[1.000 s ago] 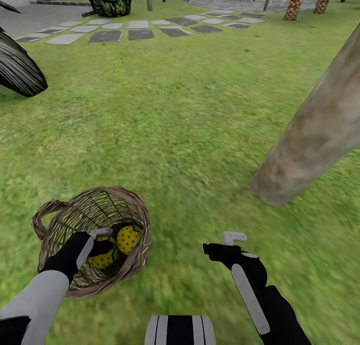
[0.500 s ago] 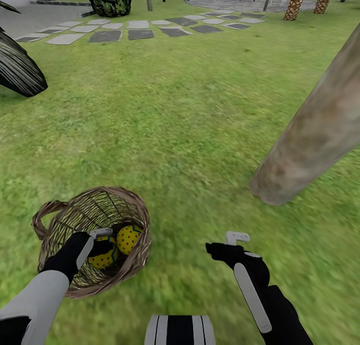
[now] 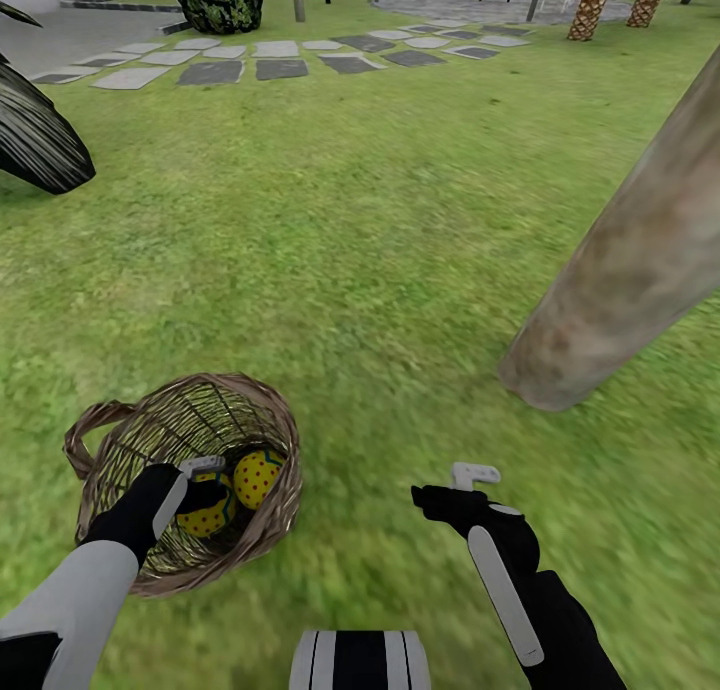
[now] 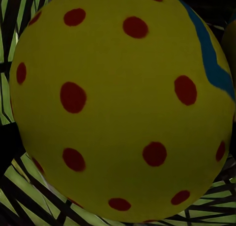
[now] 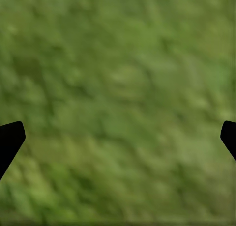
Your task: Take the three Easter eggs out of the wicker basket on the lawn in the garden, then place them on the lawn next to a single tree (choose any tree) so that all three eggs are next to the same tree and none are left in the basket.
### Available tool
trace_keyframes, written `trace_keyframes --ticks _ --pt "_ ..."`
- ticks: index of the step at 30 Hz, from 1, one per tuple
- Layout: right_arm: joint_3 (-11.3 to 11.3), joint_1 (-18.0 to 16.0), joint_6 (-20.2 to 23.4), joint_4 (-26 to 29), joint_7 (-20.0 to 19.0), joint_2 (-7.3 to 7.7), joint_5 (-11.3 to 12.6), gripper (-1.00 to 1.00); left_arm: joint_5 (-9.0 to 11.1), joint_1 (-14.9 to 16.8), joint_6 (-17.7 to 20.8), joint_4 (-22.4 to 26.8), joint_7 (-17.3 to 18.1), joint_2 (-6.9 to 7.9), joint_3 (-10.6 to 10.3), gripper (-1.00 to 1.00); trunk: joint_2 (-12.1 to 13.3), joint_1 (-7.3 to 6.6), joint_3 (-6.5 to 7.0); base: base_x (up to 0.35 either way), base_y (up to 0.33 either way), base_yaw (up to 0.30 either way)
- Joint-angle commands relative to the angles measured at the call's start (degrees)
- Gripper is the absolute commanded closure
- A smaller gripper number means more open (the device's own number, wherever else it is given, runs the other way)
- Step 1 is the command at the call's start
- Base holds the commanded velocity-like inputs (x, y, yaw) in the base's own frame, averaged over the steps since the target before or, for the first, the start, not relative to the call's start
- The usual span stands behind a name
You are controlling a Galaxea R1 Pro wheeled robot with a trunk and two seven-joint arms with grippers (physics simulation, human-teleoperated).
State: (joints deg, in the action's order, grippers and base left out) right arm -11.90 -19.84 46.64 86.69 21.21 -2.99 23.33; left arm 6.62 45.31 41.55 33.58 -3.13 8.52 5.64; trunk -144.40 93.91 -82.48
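Progress looks early: no egg lies on the lawn [image 3: 380, 270] by the tree [image 3: 620, 280] yet, so as far as I can judge all placing is left to do.

Nearest the robot, left gripper [image 3: 205, 482] is down inside the wicker basket [image 3: 150, 435], which sits on the grass w/ its loop handle to the robot's left. Two eggs are visible in the basket from the head view: the dotted egg [image 3: 208, 515] right at the left fingertips, and a second egg [image 3: 258, 475] touching it on the far-right side. Third egg prob. hidden under the arm or behind the others; can't confirm it. In the left wrist view the dotted egg [image 4: 123, 105] sits very close to the lens, yellow w/ red dots and a blue zigzag band at one edge, wicker strands behind it. Fingers are only partly visible there, so I cannot tell whether the left jaws are closed on the egg or just poised around it.

Right gripper [image 3: 470, 475] hangs over bare grass, just right of the basket and apart from it. Its wrist view shows grass [image 5: 118, 98] w/ the two dark fingertips [image 5: 10, 140] at opposite edges, so jaws spread wide, holding nothing.

Further out, the tree trunk meets the ground ahead-right of the right gripper, near enough to serve as drop spot. Beyond that, open lawn, then the stepping-stone path [image 3: 280, 65].
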Motion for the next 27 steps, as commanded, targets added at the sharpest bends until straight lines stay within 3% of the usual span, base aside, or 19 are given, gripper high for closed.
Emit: trace_keyframes --ticks 1,27 --pt "-0.05 -0.03 0.12 0.05 0.59 0.00 0.63 -1.00 0.15 -0.04 0.29 -0.25 -0.30 0.01 0.04 1.00 -0.01 0.01 -0.05 0.000 0.000 0.000" --pt "-0.05 -0.03 0.12 0.07 0.59 0.00 0.58 -1.00 0.15 -0.03 0.47 -0.26 -0.30 0.01 0.01 1.00 0.06 -0.12 1.06 0.000 0.000 0.000"
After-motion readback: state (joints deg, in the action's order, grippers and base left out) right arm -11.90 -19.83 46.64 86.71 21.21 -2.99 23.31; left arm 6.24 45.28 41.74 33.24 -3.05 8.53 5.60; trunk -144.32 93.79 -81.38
